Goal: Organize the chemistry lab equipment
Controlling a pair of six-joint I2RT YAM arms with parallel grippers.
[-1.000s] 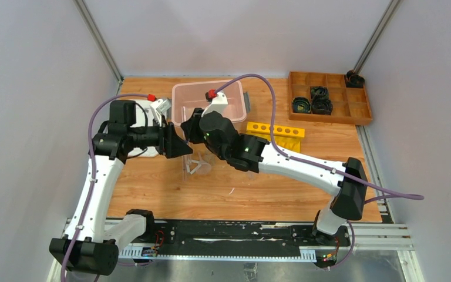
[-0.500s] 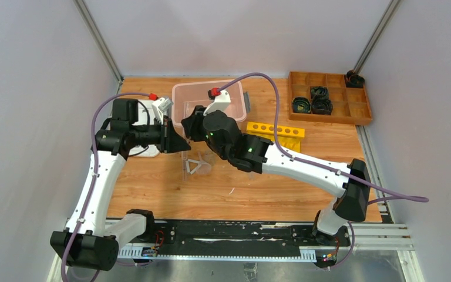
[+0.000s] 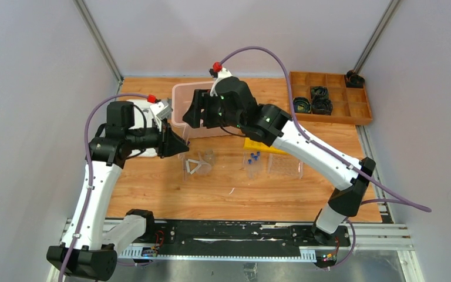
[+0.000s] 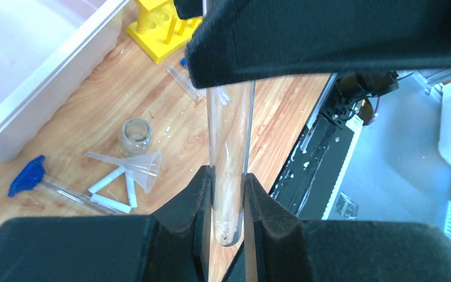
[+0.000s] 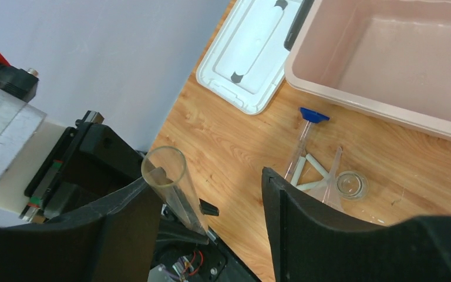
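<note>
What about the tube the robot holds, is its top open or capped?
Open. The right wrist view shows the tube with a bare round mouth, no cap; the left tool pinches its rounded bottom end.

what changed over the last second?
The right gripper lifted away from the left gripper and shifted slightly sideways; it now stands open. That uncovered the capped tubes and clear rack. The left gripper closed on the tube, barely shifting. Funnel and beaker did not move.
</note>
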